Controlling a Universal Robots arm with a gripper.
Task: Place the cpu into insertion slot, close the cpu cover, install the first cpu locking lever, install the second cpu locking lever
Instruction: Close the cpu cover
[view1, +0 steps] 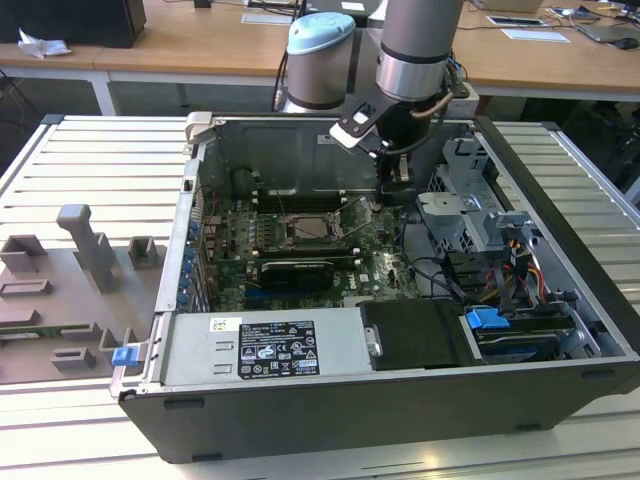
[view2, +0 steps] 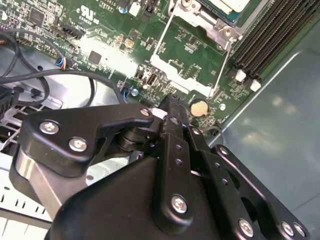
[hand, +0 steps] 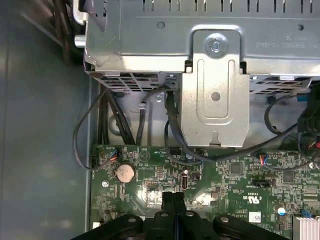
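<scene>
My gripper (view1: 388, 200) hangs inside the open computer case, on the exterior view's right of the insertion slot (view1: 308, 228). Its black fingertips (view2: 172, 104) are pressed together with nothing between them, just above the green board in both wrist views (hand: 172, 199). In the second wrist view the cpu cover (view2: 186, 86), a silvery frame, stands swung open just ahead of the fingertips, and green board shows through its cut-out. Past the cover, a corner of the pale cpu (view2: 231, 5) lies within the slot's metal rim. A thin locking lever (view1: 351, 216) stands raised beside the slot.
A coin battery (hand: 125, 173) sits close to the fingertips. Long black memory slots (view2: 270, 35) run beside the socket. A grey metal drive cage (hand: 215, 95) and black cables (hand: 107, 125) lie on the gripper's other side. The power supply (view1: 265, 350) fills only the left part of the case front in the exterior view.
</scene>
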